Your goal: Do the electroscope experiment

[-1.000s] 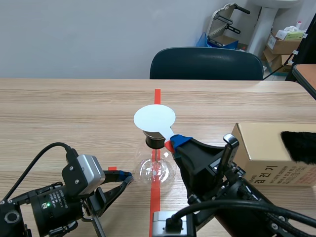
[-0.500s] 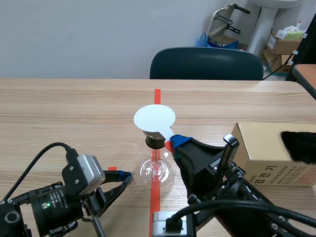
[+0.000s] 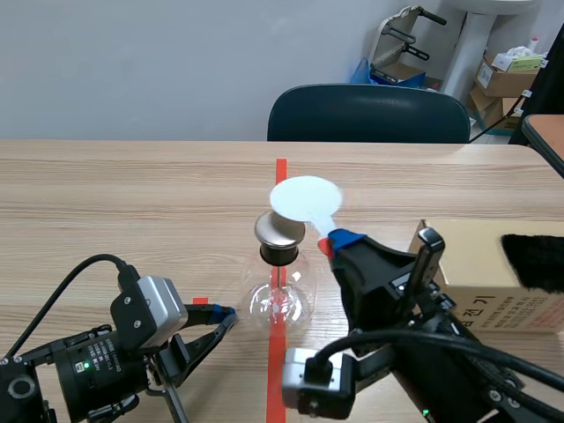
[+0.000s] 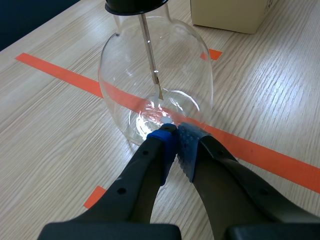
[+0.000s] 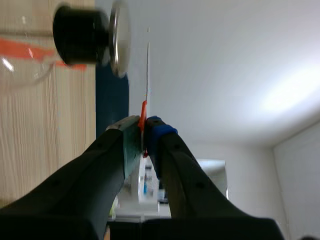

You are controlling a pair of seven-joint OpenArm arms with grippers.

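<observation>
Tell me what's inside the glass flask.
A thin metal rod hangs from the black stopper, ending in a small strip. The left gripper hides the near base of the flask.

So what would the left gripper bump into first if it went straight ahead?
The glass flask. The shut left gripper points at its lower wall, just ahead of the tips, with nothing between them. Whether they touch is hard to tell.
</observation>
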